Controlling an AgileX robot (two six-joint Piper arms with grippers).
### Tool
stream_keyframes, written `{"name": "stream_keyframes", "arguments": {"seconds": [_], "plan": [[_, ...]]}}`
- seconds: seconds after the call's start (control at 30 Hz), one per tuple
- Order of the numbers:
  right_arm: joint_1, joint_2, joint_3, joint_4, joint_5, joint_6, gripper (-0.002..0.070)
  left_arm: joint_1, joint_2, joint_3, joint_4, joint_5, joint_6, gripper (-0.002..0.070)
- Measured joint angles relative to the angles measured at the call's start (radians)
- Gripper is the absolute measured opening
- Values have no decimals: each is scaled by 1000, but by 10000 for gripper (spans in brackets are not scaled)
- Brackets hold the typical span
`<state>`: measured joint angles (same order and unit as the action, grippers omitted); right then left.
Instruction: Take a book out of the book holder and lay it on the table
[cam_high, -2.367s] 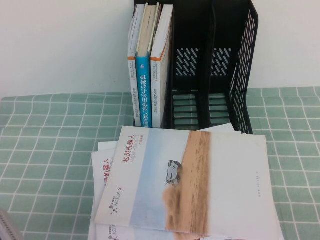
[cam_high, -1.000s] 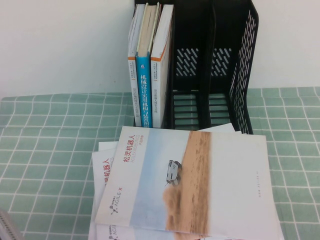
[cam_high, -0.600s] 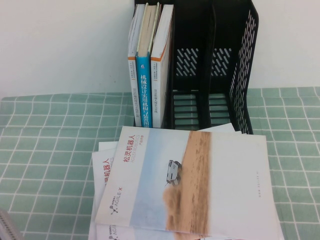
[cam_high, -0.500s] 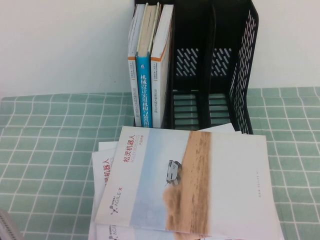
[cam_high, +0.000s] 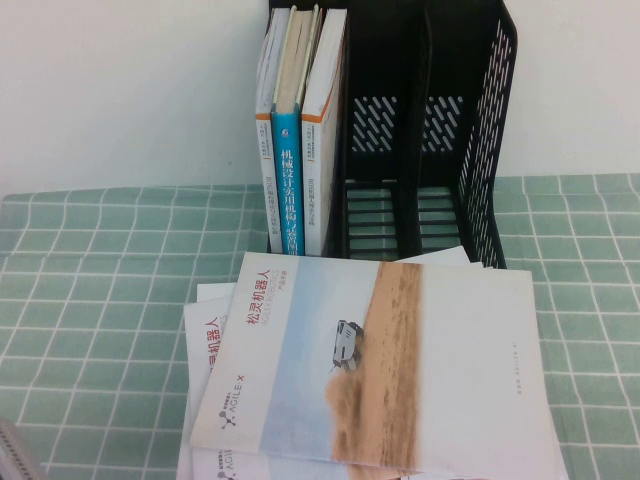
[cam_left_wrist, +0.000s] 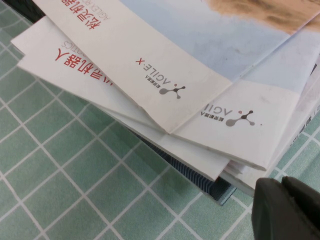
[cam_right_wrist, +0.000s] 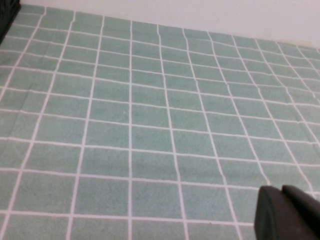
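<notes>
The right hand (cam_right_wrist: 287, 212) is clenched on nothing, hovering over bare bench (cam_right_wrist: 150, 125). The left hand (cam_left_wrist: 287, 210) sits just beside the stack, also clenched and empty. The book (cam_high: 380, 365) lies atop that stack, lower centre, before the book holder (cam_high: 430, 150).

- Left gripper (cam_left_wrist: 289, 209): dark, matte fingers with rounded, chunky tips, a thin seam running between the two halves in the left wrist view.
- Right gripper (cam_right_wrist: 289, 214): same dark charcoal look, blunt rounded ends, one narrow seam line down the middle.
- High view: a pale grey ribbed piece (cam_high: 15, 455) peeks in at the lower left corner.
</notes>
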<state>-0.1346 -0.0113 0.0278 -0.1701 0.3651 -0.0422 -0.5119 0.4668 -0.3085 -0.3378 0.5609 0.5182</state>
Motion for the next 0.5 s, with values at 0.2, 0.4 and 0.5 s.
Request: {"name": "stream_keyframes", "arguments": {"seconds": [0.2, 0.4, 0.5], "plan": [[0, 0, 0, 31, -2, 12, -2, 0, 0, 0, 0, 0, 0, -3], [0, 0, 0, 37, -3, 14, -2, 0, 0, 0, 0, 0, 0, -3], [0, 0, 0, 37, -3, 14, -2, 0, 0, 0, 0, 0, 0, -3]]}}
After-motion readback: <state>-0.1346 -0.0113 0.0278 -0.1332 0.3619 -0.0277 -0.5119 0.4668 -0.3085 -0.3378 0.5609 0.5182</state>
